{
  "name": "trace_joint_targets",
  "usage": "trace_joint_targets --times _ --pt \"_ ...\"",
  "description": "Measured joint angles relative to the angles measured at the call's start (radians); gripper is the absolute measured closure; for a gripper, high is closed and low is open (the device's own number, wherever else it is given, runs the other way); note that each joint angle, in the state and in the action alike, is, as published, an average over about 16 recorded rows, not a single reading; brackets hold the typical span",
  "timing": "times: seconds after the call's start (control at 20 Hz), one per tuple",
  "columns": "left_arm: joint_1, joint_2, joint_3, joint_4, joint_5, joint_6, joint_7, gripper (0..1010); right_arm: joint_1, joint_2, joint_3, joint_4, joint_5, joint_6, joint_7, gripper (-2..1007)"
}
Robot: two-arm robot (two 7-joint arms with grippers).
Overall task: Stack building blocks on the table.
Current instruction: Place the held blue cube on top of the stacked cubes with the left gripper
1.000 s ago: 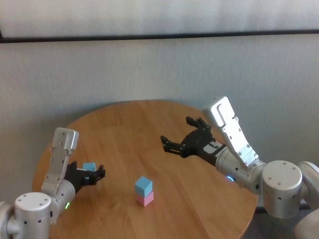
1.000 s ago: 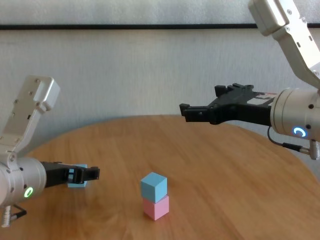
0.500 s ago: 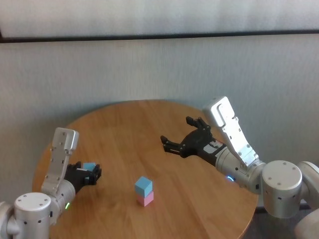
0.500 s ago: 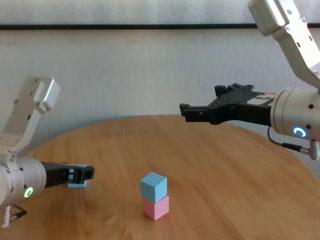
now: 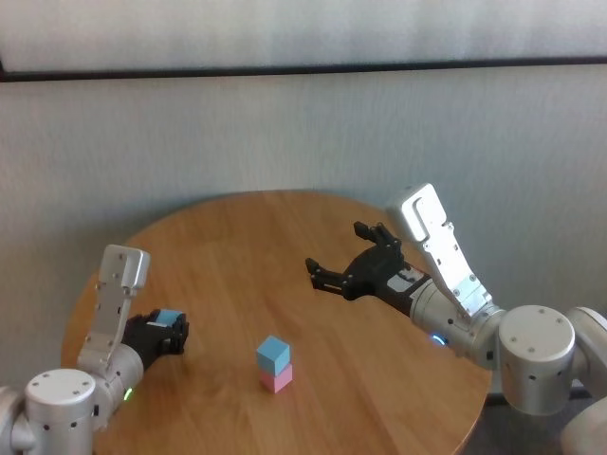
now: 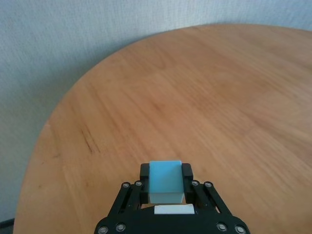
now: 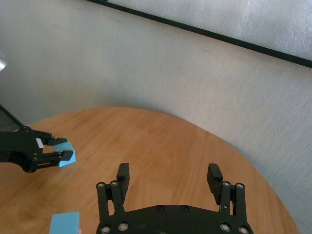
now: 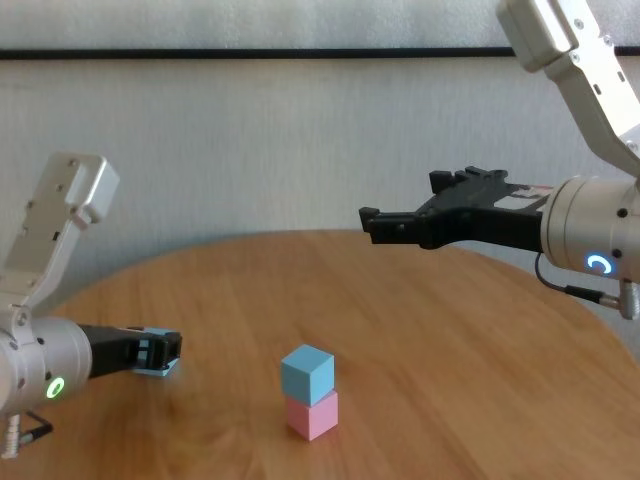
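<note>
So the loose light blue block (image 6: 165,181) sits at the table's (image 5: 285,246) left side, pinched tight in the left gripper (image 6: 165,178). Near the front-middle, another blue block (image 5: 273,353) sits on the pink block (image 5: 276,379) (neatly stacked). Over the right side, the right gripper (image 7: 168,179) hovers spread wide, holding nothing.

Block colours — light blue and pink

Two light blue blocks (image 8: 307,372) (image 6: 165,182), one pink block (image 8: 313,414) — warm-brown wood-grain table (image 8: 420,330).

The left claw (image 6: 165,181) has drawn its black fingers (image 6: 187,171) shut against the small light blue matte cube (image 6: 165,181) between them (they stood well apart a second ago).
</note>
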Motion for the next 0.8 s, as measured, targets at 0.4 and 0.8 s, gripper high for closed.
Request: trace_joint_targets --times 0.4,0.8 --pt "0.035 0.047 0.011 -0.113 0.004 0.008 -0.073 618 0.0 0.0 0.0 0.0 0.0 0.0 0.0 0" --pt "0.068 0.129 0.055 -0.276 -0.033 0.017 -0.231 618 0.0 0.0 0.0 0.0 0.0 0.0 0.0 1"
